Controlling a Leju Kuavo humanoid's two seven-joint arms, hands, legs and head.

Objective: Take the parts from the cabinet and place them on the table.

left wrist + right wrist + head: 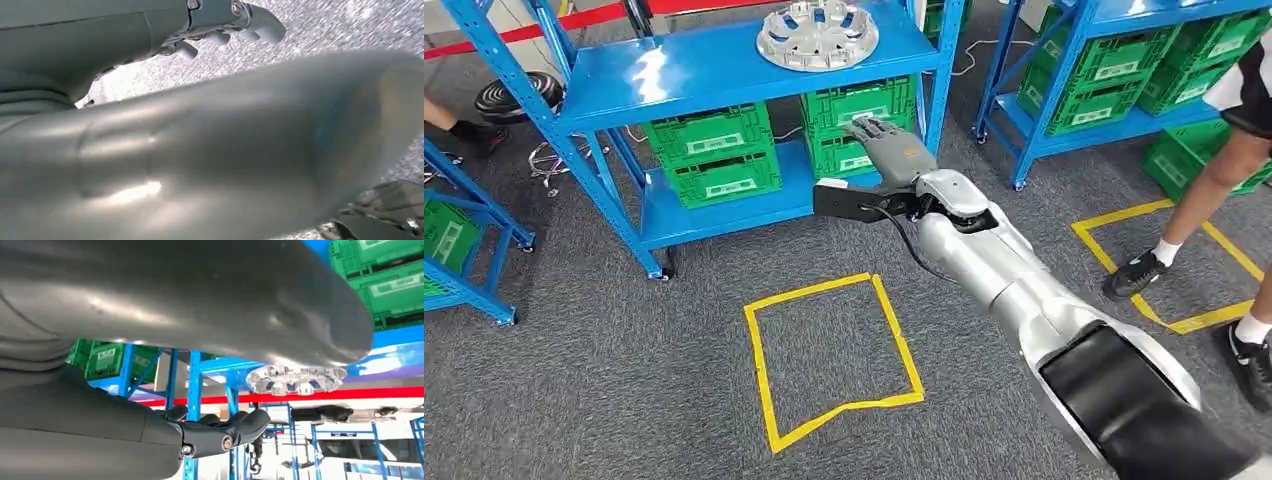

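Silver hubcap near shelf edge, right hand below, fingers spread, empty.

Grey carpet floor w/ yellow tape squares. Blue steel racks hold green crates; red barrier tape behind

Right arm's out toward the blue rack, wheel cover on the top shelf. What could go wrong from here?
1. The right hand is at the level of the green crates, below the wheel cover; raising it may hit the shelf edge.
2. The cover lies flat, probably hard to grip and prone to slide.
3. A person's leg is close on the right; a wide swing may hit it.
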